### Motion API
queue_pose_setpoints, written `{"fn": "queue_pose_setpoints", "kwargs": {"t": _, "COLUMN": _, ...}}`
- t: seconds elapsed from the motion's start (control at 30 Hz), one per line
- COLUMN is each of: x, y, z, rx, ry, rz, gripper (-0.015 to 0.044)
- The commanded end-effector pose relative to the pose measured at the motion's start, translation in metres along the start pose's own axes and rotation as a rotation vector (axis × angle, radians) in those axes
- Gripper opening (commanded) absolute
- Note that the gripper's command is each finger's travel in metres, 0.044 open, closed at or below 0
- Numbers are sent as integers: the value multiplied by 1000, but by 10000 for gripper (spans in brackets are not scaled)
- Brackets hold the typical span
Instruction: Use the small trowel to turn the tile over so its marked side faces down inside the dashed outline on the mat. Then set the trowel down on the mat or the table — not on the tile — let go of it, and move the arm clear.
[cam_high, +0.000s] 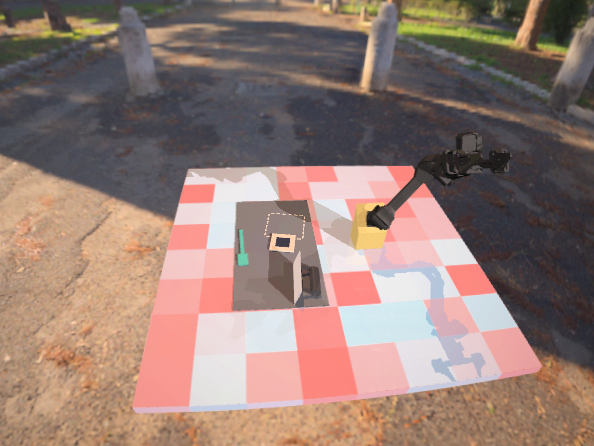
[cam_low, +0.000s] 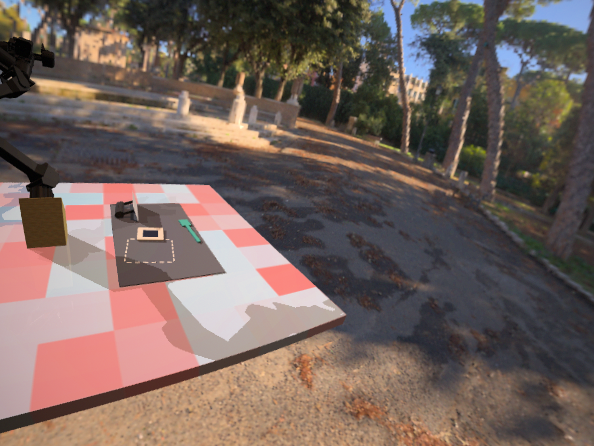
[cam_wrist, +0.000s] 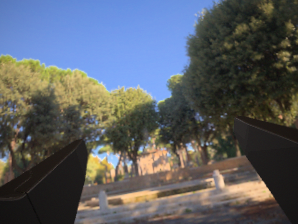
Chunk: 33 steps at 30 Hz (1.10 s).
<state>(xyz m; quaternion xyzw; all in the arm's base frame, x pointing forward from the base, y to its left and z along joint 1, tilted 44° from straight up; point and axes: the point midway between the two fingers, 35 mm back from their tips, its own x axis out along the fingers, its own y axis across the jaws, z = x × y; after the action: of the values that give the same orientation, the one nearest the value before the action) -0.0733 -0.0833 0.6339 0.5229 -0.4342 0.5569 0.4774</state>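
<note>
From my station, I can't read any text, label, brand, number or sign in any of the three views. I find no legible lettering or figures on anything, whether on the counter (cam_high: 320, 325) (cam_low: 80, 365) or out past its edges and corners. My feeds give me no word to report.

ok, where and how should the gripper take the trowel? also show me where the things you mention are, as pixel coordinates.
By the thin handle of the green trowel (cam_high: 242, 243) (cam_low: 192, 233). I'd bring the gripper (cam_high: 504, 161) (cam_wrist: 160, 135) down from above, fingers straddling the handle's narrow width: it lies flat on the mat (cam_high: 252, 215) (cam_low: 135, 276), long and slim, the wider blade at one end. That should leave the blade free for the tile (cam_high: 273, 248) (cam_low: 157, 238).
</note>
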Motion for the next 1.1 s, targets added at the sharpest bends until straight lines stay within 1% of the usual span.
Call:
{"fn": "queue_pose_setpoints", "kwargs": {"t": 0.0, "x": 0, "y": -1, "z": -1, "rx": 2, "ry": 3, "rz": -2, "gripper": 374}}
{"fn": "queue_pose_setpoints", "kwargs": {"t": 0.33, "x": 9, "y": -53, "z": -59, "rx": 94, "ry": 179, "rz": -148, "gripper": 111}}
{"fn": "queue_pose_setpoints", "kwargs": {"t": 0.37, "x": 10, "y": -58, "z": -65, "rx": 105, "ry": 197, "rz": -164, "gripper": 100}}
{"fn": "queue_pose_setpoints", "kwargs": {"t": 0.73, "x": 3, "y": -120, "z": -127, "rx": 222, "ry": 362, "rz": -356, "gripper": 100}}
{"fn": "queue_pose_setpoints", "kwargs": {"t": 1.07, "x": -17, "y": -177, "z": -173, "rx": 324, "ry": 469, "rz": -555, "gripper": 100}}
